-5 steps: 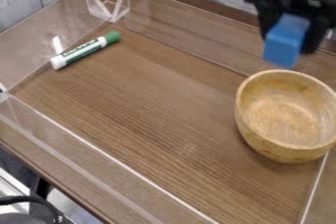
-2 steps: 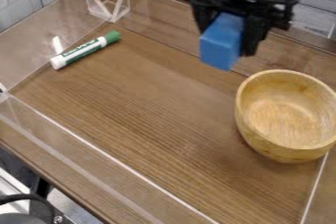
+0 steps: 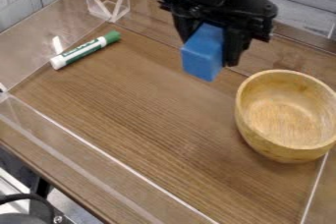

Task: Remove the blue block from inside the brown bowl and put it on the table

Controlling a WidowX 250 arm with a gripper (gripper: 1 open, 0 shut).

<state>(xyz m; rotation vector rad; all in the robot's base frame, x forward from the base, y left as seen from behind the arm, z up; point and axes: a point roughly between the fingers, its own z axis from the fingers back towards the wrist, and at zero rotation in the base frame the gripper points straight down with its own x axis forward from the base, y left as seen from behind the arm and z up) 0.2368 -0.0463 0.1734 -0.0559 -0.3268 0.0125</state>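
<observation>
We've swung the claw [image 3: 210, 41], clamped on the block [image 3: 202, 51], left off the bowl [image 3: 285, 115]; lowering onto the table [image 3: 132, 110] comes next.

- Blue block [image 3: 202, 53]: small, bright blue, matte, taller than wide; slightly tilted, raised off the table, outside the bowl, at about 10 o'clock from it
- Brown bowl [image 3: 285, 113]: round, light wood, thick rim, smooth honey-coloured inside; upright, nothing in it, sitting at the right edge of the view
- Table [image 3: 144, 120]: dark brown wood grain, low clear walls around the edges
</observation>
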